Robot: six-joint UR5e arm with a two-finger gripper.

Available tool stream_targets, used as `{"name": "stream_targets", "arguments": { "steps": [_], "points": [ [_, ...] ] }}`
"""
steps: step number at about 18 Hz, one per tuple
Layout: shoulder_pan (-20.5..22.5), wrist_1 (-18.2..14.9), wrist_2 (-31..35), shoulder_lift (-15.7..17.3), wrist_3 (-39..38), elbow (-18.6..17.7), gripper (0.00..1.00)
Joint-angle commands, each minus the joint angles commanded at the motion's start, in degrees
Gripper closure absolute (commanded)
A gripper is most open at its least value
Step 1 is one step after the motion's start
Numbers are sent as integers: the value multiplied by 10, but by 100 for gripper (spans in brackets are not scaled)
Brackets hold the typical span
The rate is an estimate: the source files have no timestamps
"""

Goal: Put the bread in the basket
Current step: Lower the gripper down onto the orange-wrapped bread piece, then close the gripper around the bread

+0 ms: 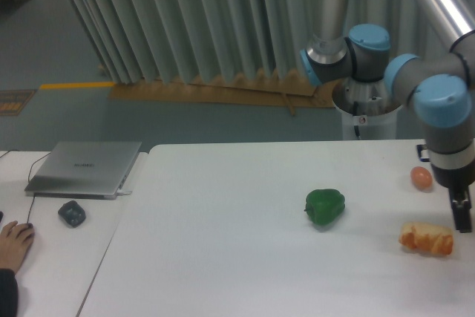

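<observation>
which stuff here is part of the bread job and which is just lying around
Part of the job: bread; gripper close beside it. No basket is in view.

Lying about: green pepper, orange egg-shaped thing, laptop, dark mouse.

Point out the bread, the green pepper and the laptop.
bread (426, 238), fixed camera, middle of the crust
green pepper (325, 207), fixed camera, centre of its body
laptop (84, 167), fixed camera, middle of the closed lid

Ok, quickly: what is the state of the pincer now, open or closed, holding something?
Pincer: cut off by the frame's right edge, open or closed cannot be told; bread lies on the table, not held.
</observation>
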Motion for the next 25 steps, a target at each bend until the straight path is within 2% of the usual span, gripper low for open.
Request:
{"name": "stream_targets", "arguments": {
  "steps": [4, 9, 14, 17, 18, 25],
  "points": [
    [-18, 9, 12, -11, -40, -14, 0],
    [-19, 11, 12, -17, -42, -20, 0],
    [-23, 55, 14, -36, -43, -34, 0],
    [-24, 65, 33, -45, -43, -37, 0],
    [-24, 66, 34, -46, -43, -38, 3],
    [-22, 65, 33, -44, -81, -37, 76]
  ]
}}
